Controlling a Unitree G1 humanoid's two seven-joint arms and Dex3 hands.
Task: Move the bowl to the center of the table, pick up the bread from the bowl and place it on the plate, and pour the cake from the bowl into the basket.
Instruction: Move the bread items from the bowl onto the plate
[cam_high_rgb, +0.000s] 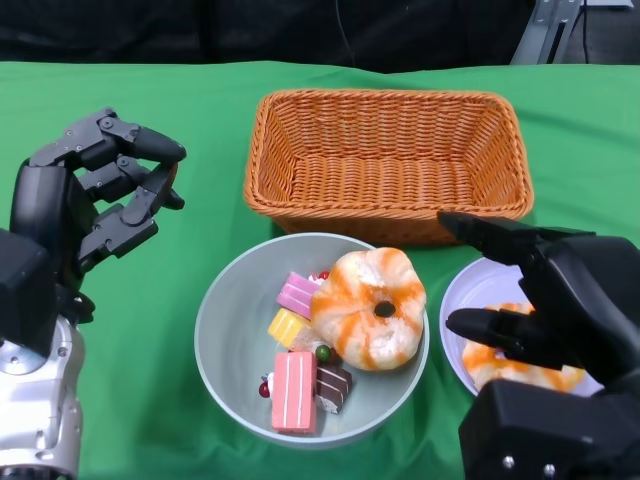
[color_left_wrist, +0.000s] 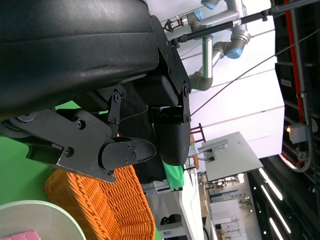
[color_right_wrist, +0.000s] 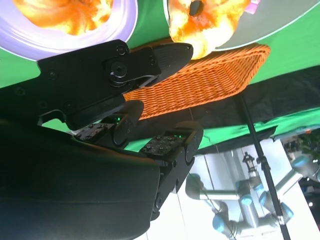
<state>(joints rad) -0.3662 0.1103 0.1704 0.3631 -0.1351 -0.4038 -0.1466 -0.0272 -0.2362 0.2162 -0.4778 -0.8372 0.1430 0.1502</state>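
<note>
Left robot hand (cam_high_rgb: 95, 190): raised above the green bench (cam_high_rgb: 150, 400), fingers curled inward and apart from one another, nothing in its grasp. The left wrist view shows the same, its fingers (color_left_wrist: 170, 135) closed on nothing, with the basket's edge beyond them.

Bowl (cam_high_rgb: 230, 330): grey, standing on the bench to the right of the left robot hand and clear of it, between the two hands. It holds a bread (cam_high_rgb: 370, 305), a round orange-and-white ring leaning against the side nearer the right robot hand, and several cake pieces (cam_high_rgb: 295, 390) in pink, yellow and brown, lying on the side nearer the left robot hand and touching the bread.

Basket (cam_high_rgb: 385, 160): orange wicker, rectangular, just beyond the bowl, its front wall close to the bowl's far rim; whether they touch cannot be told.

Plate (cam_high_rgb: 465, 300): pale purple, beside the bowl, largely covered in the head view by the right robot hand. A second bread (cam_high_rgb: 485, 365) lies on it; the right wrist view shows it resting on the plate.

Right robot hand (cam_high_rgb: 530, 290): held over the plate, fingers extended and spread, gripping nothing. Contact between this hand and the bread beneath it cannot be determined.
</note>
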